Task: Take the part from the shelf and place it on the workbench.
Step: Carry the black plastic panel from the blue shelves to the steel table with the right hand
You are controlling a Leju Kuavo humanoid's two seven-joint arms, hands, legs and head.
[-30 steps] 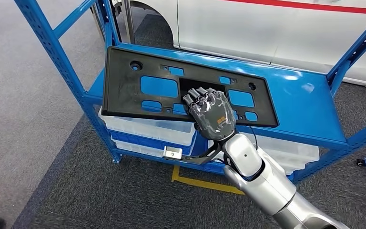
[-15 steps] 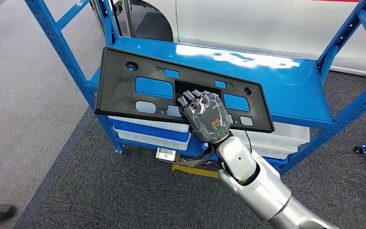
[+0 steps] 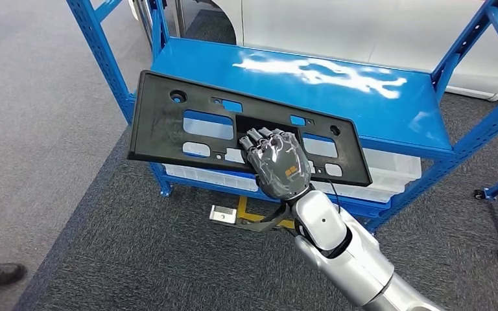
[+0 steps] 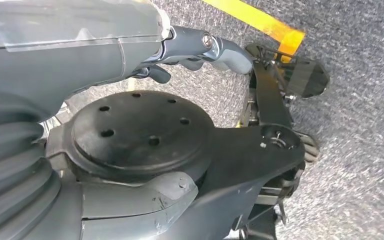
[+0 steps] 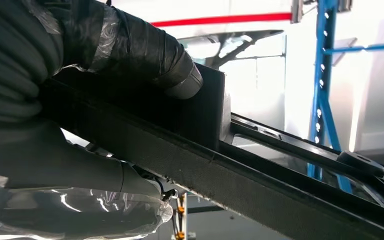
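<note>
Item: black plastic panel (image 3: pixel 246 129), flat and long, pierced by several cut-outs, held clear of the blue shelf (image 3: pixel 363 97) and overhanging its front edge toward the carpet (image 3: pixel 104 246). Grip: the panel is gripped by the right hand (image 3: pixel 277 162) at the near long edge, fingers curled into the central cut-out, thumb beneath as seen in the right wrist view, where the panel's edge (image 5: pixel 260 175) is clamped between thumb and fingers. Left hand (image 4: pixel 190 50): seen against the carpet by a yellow floor line (image 4: pixel 260 22), fingers curled in with nothing in them. Step judged in hand: withdrawal of the panel from the shelf ahead of carrying to the workbench. Handling advice: the panel is best kept level and the hold kept firm, since a single near-centre grip leaves both long ends free to sag or swing. Edges: the left end lies near the front left post (image 3: pixel 100 52); the right end lies near the slanted right brace (image 3: pixel 486 129). Open room: carpet in front and to the left is judged the safer way out. White bins (image 3: pixel 389 175) sit on the lower tier, below the panel's path
</note>
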